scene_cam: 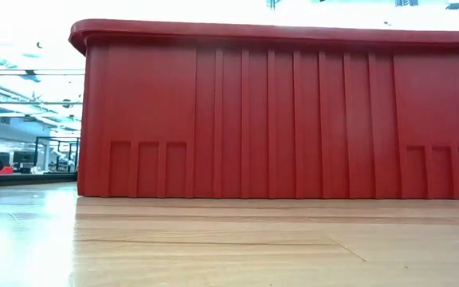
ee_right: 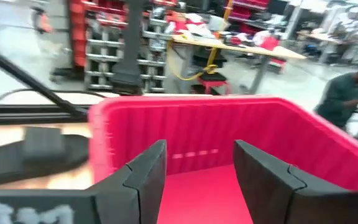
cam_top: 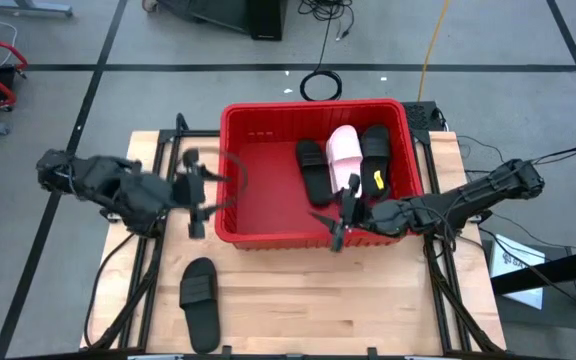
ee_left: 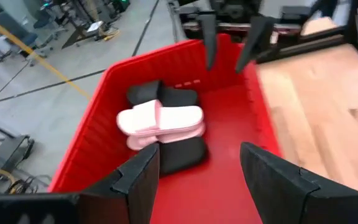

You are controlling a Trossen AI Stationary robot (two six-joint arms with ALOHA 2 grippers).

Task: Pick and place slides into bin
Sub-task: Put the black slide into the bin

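Note:
The red bin (cam_top: pixel 268 165) stands at the table's far middle; its near wall (scene_cam: pixel 277 112) fills the low view. In its right half lie two pale pink slides (ee_left: pixel 160 121), stacked, among black slides (cam_top: pixel 311 168). Another black slide (cam_top: pixel 198 300) lies sole-down on the table in front of the bin, to the left, and also shows in the right wrist view (ee_right: pixel 36 152). My left gripper (cam_top: pixel 216 192) is open and empty over the bin's left wall. My right gripper (cam_top: pixel 333 215) is open and empty over the bin's near wall, and also shows in the left wrist view (ee_left: pixel 229 37).
Bare wooden table (cam_top: pixel 368 300) lies in front of the bin. The bin's left half (ee_left: pixel 229 124) holds nothing. Beyond the table are shelves, a workbench and a person (ee_right: pixel 347 93).

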